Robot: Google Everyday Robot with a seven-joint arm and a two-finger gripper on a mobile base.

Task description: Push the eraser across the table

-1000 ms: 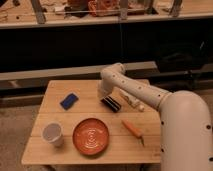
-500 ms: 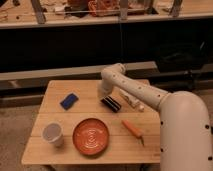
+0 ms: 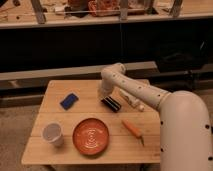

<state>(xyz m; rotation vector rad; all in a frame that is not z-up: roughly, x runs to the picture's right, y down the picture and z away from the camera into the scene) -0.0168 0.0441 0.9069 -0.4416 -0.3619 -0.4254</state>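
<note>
The eraser [image 3: 111,103], a small black oblong block with pale stripes, lies near the middle of the light wooden slatted table [image 3: 55,90]. My white arm reaches in from the lower right and bends down over the table. The gripper [image 3: 104,94] is at the eraser's far left end; I cannot tell whether it is touching it.
A blue flat block [image 3: 69,100] lies to the left of the eraser. A white bottle [image 3: 131,99] lies just to its right, under my arm. An orange plate [image 3: 91,135], a white cup [image 3: 53,134] and a carrot [image 3: 132,129] sit along the front.
</note>
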